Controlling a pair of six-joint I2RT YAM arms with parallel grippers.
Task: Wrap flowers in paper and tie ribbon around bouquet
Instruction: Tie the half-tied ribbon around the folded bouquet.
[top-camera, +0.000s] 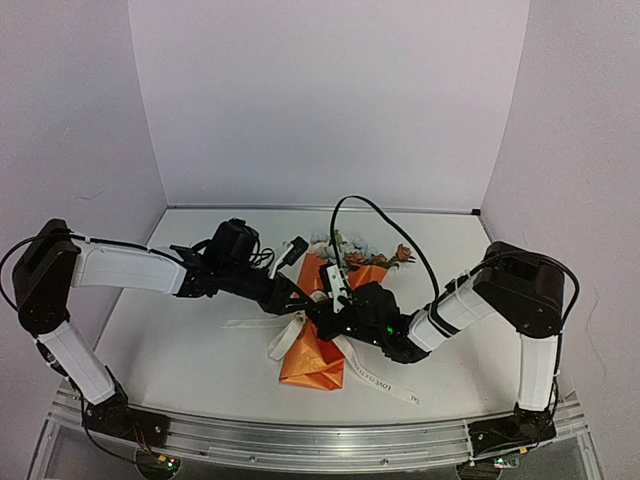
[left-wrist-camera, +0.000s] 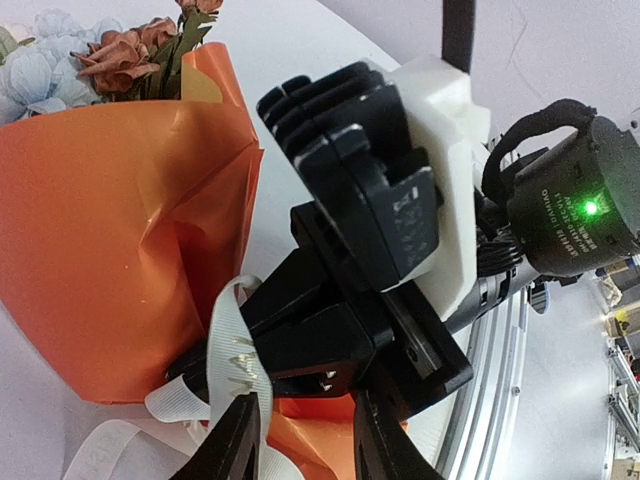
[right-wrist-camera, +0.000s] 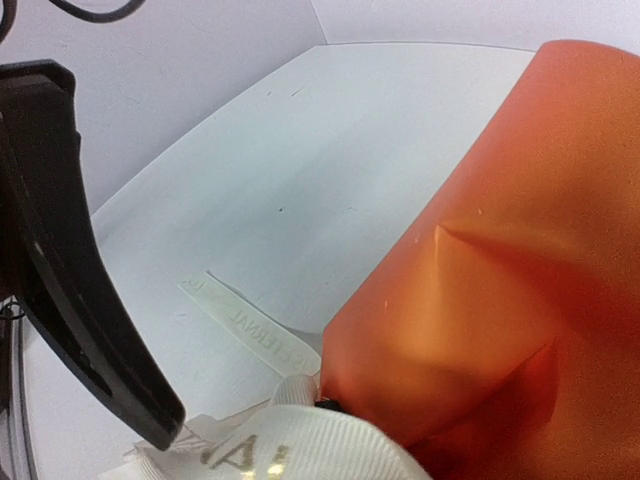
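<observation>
The bouquet lies mid-table: the orange paper (top-camera: 313, 362) (left-wrist-camera: 110, 250) (right-wrist-camera: 500, 250) is a cone around the flowers (top-camera: 365, 255) (left-wrist-camera: 110, 55). The cream ribbon (top-camera: 385, 383) (left-wrist-camera: 233, 355) (right-wrist-camera: 300, 445) trails off both sides of the cone. A loop of it lies over the black fingers of my right gripper (top-camera: 332, 322) (left-wrist-camera: 205, 372), which is shut at the cone's waist, its tips hidden under ribbon and paper. My left gripper (top-camera: 310, 312) (left-wrist-camera: 305, 440) is open right beside it, one finger (left-wrist-camera: 232, 440) touching the ribbon loop, nothing held between the jaws.
Both arms meet over the middle of the white table (top-camera: 200, 350), gripper tips nearly touching. A lettered ribbon end (right-wrist-camera: 250, 330) lies flat on the table beside the cone. White walls (top-camera: 320, 100) close in the back and sides. An aluminium rail (top-camera: 320, 440) runs along the near edge.
</observation>
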